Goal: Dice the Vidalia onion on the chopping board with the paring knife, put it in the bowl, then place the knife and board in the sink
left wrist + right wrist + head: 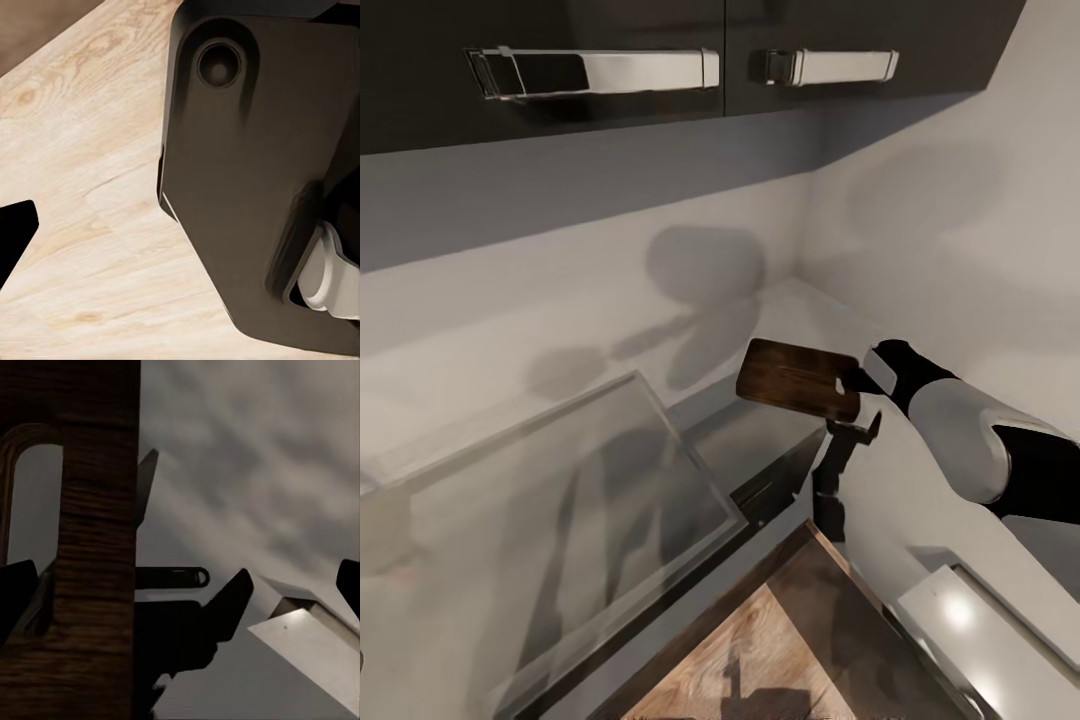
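The chopping board (798, 380) is up in the air, brown wood with rounded corners, lying nearly flat and tipped a little, above the grey countertop (560, 330) near the corner where the two pale walls meet. At the board's near-right end sits the right gripper (857, 382), black fingers at the board's edge, white and black forearm running away from the board toward the frame edge. From the right wrist view the board (97, 585) fills one side, dark grain running across it, its handle slot (34, 502) showing as an arched opening with grey behind. One black fingertip (15, 592) pokes out at one side of the board and another at the far edge of that picture, well apart from each other with the board's thickness beside the first; the right gripper has hold of the board, jaws set fairly wide.

Just below the board, a dark tap-like fitting (838, 470) stands upright. Beside the board on its left, the sink (560, 520) stretches out as a big steel rectangle with a raised rim. Below the board, pale wood floor (760, 660) shows. Above the board hang dark cabinets (660, 60) with chrome handles (595, 72).

The left wrist view shows a dark robot housing (255, 172) over light wood floor (82, 187), with one black fingertip (13, 232) at the edge; how wide that left gripper stands, I cannot tell.
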Motion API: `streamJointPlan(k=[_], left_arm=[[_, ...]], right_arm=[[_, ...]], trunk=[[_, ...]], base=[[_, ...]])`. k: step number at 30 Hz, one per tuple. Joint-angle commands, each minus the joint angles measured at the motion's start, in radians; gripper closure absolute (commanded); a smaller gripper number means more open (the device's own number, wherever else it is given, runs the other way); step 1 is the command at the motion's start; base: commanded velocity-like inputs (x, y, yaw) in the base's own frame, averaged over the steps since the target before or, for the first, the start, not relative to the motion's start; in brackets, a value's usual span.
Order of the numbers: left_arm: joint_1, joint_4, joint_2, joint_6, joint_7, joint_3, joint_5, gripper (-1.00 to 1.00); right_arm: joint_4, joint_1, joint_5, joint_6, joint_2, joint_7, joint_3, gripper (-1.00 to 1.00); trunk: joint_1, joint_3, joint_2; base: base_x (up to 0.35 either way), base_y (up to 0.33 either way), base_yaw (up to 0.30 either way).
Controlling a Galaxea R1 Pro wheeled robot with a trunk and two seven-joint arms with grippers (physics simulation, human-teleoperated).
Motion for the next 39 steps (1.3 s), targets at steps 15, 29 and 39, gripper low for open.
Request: streamJointPlan(k=[15,29,39], left_arm=[[-0.001,0.002,0.000,-0.001,0.001,-0.008,0.008,-1.00],[-0.001,0.001,-0.001,-0.001,0.001,-0.008,0.008,-1.00],[-0.001,0.001,0.000,-0.001,0.001,-0.008,0.008,-1.00]], right_arm=[[-0.001,-0.001,0.003,0.004,0.001,-0.003,-0.008,-1.00],[-0.001,-0.001,0.003,0.000,0.001,-0.005,-0.008,1.00],[0.011,-0.001,0.004,-0.026,0.001,-0.005,-0.008,1.00]], trunk=[[0.000,-0.026,-0.002],[0.000,-0.037,-0.002],[0.000,-0.037,-0.002]], base=[[0.000,0.000,0.000],[0.000,0.000,0.000],[0.000,0.000,0.000]])
